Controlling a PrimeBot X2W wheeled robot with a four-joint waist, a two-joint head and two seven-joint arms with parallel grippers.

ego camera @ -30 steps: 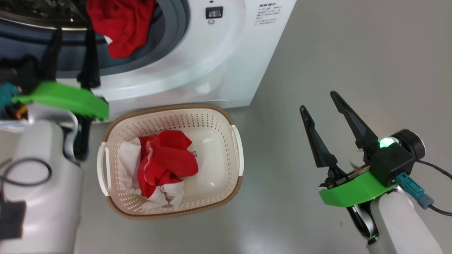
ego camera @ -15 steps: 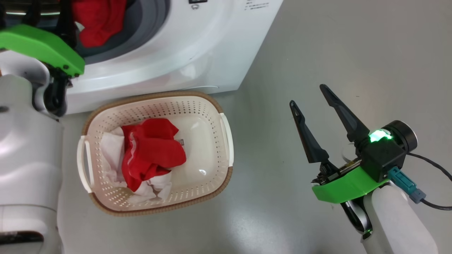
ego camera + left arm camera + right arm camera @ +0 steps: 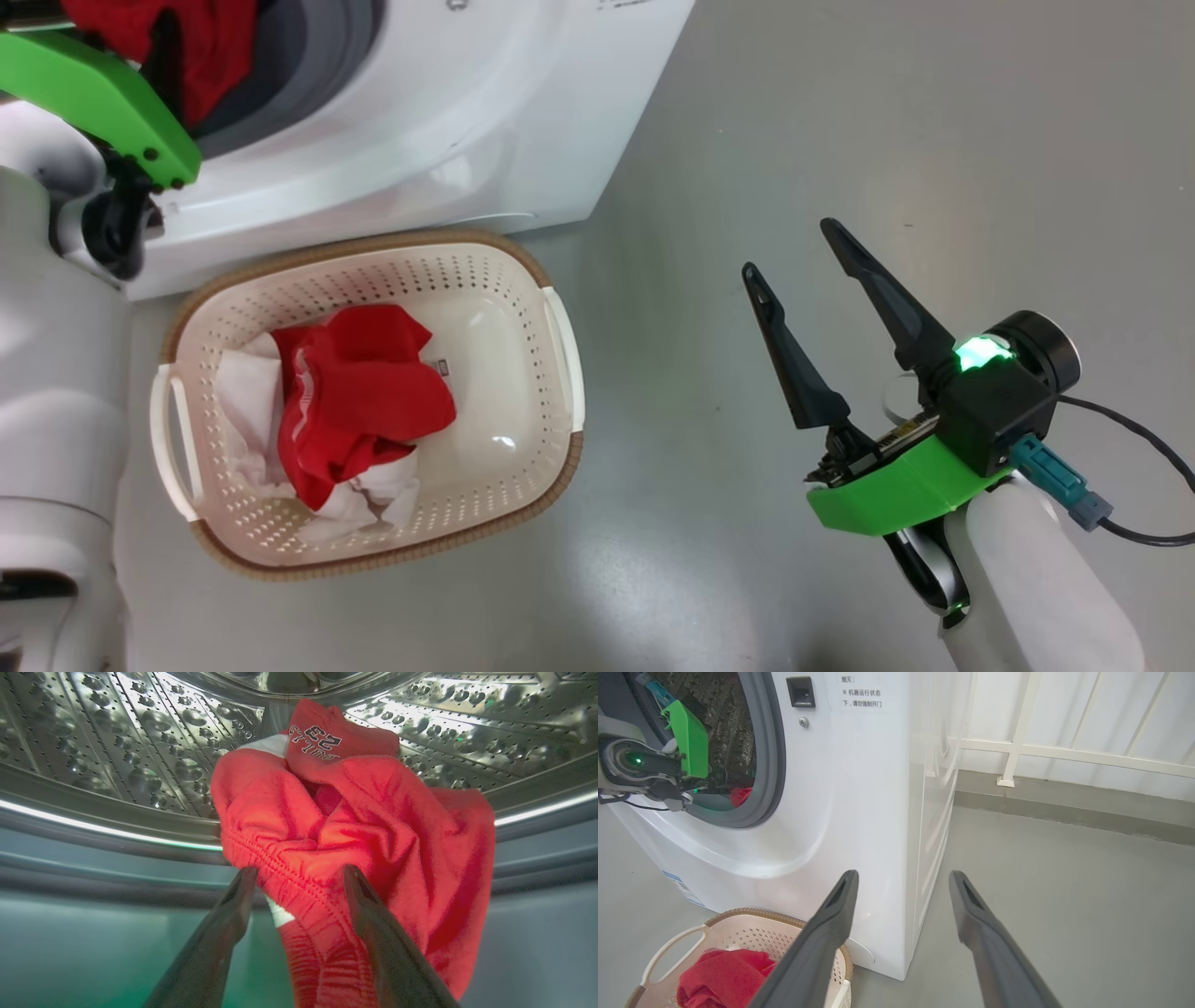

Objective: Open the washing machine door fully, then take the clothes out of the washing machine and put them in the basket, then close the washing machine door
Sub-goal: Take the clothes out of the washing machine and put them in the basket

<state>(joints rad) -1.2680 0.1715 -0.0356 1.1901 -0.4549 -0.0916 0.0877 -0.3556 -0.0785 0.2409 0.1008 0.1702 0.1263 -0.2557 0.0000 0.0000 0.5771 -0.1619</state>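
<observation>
left gripper [image 3: 299, 873] spread at clothes [image 3: 373, 812]

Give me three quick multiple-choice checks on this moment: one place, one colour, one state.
1. Where is the left gripper? A. on the floor B. at the red garment in the drum C. atop the machine
2. The clothes in the basket are: A. blue B. black and yellow C. red and white
3. The right gripper is: A. open, empty B. shut on cloth C. shut on a handle
Answers: 1 B, its fingers straddle the garment's hem before the steel drum; 2 C, red fabric lies over white pieces; 3 A, its jaws stand apart with nothing between.
</observation>
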